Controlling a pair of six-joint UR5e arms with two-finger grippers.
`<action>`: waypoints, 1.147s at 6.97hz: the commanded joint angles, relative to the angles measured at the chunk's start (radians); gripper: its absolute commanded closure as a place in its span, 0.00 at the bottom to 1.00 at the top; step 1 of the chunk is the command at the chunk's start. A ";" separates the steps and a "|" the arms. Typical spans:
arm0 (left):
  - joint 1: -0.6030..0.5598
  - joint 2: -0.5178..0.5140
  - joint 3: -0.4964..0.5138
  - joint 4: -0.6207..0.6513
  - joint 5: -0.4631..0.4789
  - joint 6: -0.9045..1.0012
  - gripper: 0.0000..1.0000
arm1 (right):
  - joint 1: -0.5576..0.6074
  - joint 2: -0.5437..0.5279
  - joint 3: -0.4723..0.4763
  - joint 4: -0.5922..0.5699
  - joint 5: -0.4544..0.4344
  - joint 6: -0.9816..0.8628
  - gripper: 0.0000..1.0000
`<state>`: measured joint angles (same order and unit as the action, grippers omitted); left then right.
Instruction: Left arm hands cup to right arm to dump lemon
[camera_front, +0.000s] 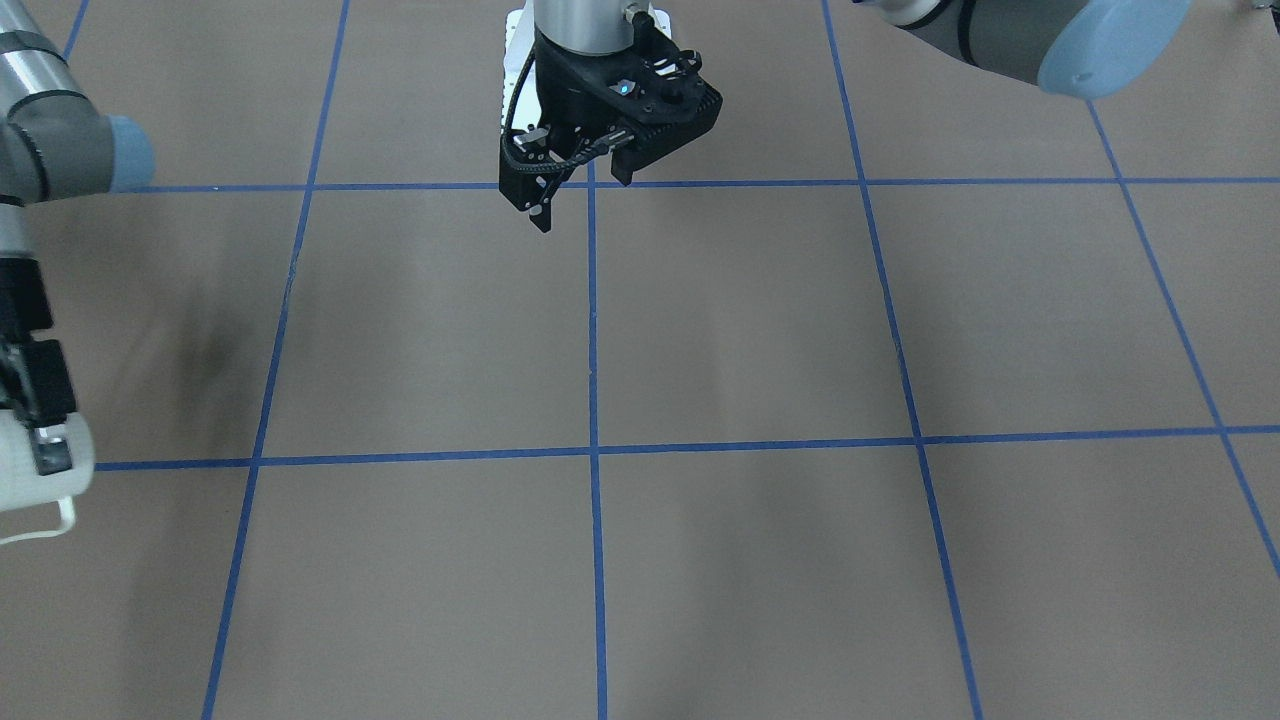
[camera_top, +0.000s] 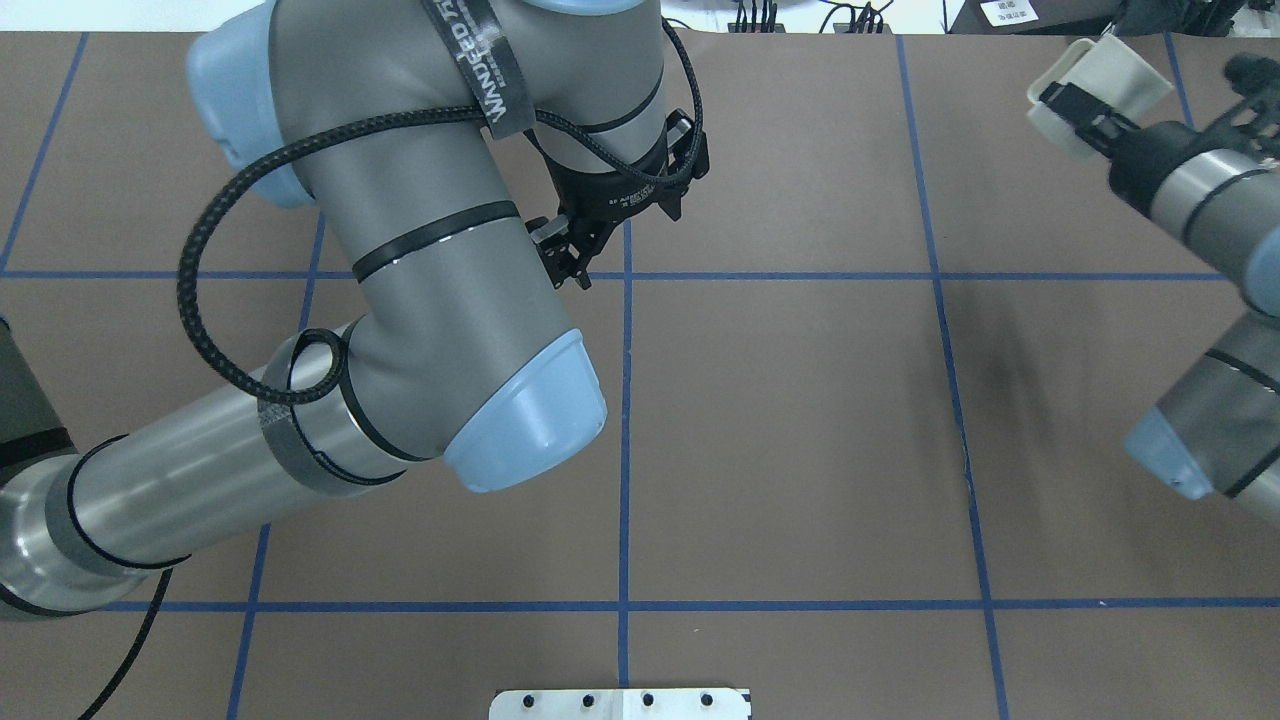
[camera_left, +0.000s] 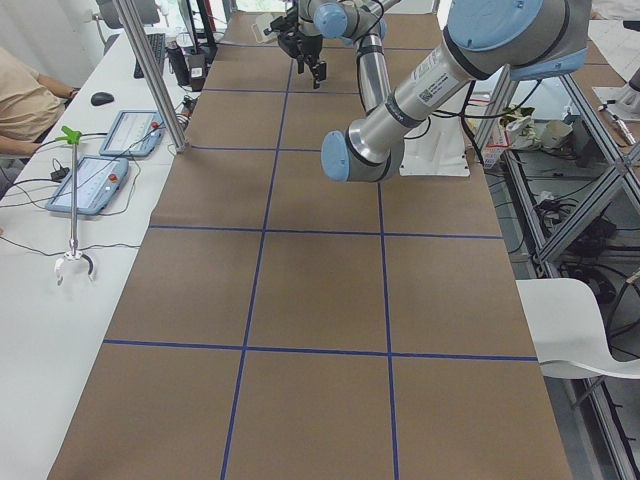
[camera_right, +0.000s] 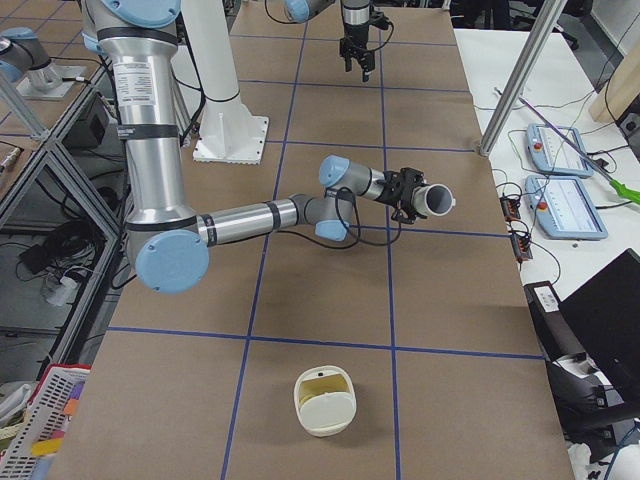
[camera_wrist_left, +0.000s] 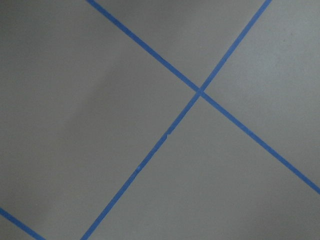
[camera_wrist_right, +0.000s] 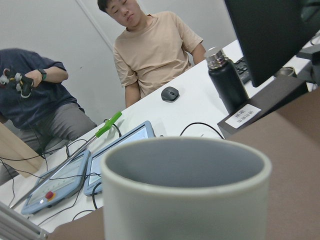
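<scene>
The cream-white cup (camera_top: 1120, 70) lies on its side in the air over the table, with my right gripper (camera_top: 1085, 115) shut on its wall. The exterior right view shows the cup (camera_right: 435, 200) with its mouth turned away from the robot. In the right wrist view the cup (camera_wrist_right: 185, 190) fills the bottom, and inside it only grey wall shows. The lemon is out of view. My left gripper (camera_front: 583, 195) hangs open and empty above a blue tape crossing at mid-table, far from the cup (camera_front: 20, 480).
A cream container (camera_right: 325, 400) with a yellowish inside stands on the table near the robot's right end. Beyond the table's far edge stands a white desk (camera_wrist_right: 195, 107) with two seated people, control tablets (camera_right: 565, 205), a black bottle (camera_wrist_right: 227, 82) and a monitor.
</scene>
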<state>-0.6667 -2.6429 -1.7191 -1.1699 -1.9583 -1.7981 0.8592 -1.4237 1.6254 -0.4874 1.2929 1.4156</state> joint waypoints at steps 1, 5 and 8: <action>-0.063 -0.002 0.096 -0.109 -0.002 0.005 0.00 | -0.223 0.159 0.040 -0.288 -0.305 -0.145 0.94; -0.186 -0.026 0.202 -0.108 -0.215 0.143 0.00 | -0.576 0.345 0.073 -0.650 -0.836 -0.187 0.94; -0.165 -0.064 0.196 -0.068 -0.293 0.141 0.04 | -0.677 0.391 0.003 -0.668 -0.998 -0.176 0.86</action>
<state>-0.8399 -2.6856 -1.5195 -1.2662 -2.2281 -1.6559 0.2133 -1.0592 1.6755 -1.1461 0.3531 1.2309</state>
